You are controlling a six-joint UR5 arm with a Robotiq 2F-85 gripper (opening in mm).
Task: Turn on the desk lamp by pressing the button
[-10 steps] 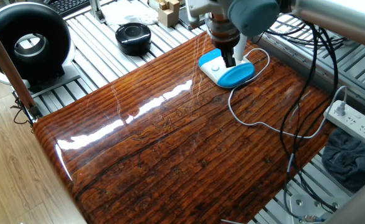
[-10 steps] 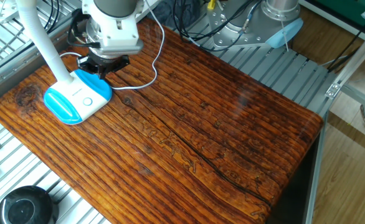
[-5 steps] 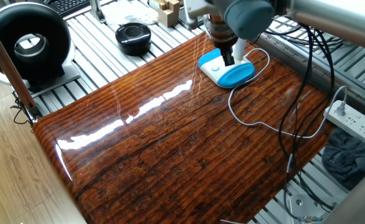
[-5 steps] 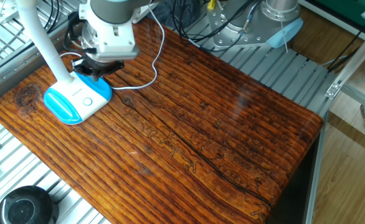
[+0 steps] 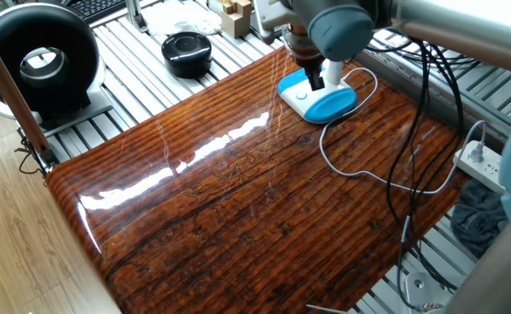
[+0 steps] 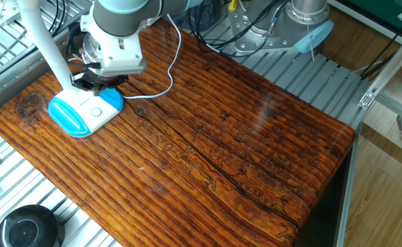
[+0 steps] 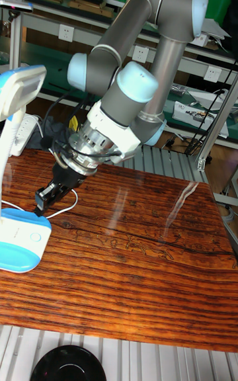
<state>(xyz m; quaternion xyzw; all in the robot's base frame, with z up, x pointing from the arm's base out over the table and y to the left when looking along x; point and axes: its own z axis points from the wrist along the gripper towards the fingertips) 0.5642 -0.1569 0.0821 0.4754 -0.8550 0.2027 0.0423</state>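
**Button not yet pressed**

Lamp base sits at the upper left of the other fixed view: the desk lamp (image 6: 84,110) on the counter (image 6: 215,137), its button (image 6: 96,112) uncovered. My end effector (image 7: 45,197) hovers beside the stem; it is closed. No glow shows, so pressing remains.

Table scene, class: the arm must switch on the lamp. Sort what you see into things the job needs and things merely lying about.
Needed:
desk lamp
button
gripper

Lying about:
round black disc
power strip
black ring-shaped fan
wooden blocks
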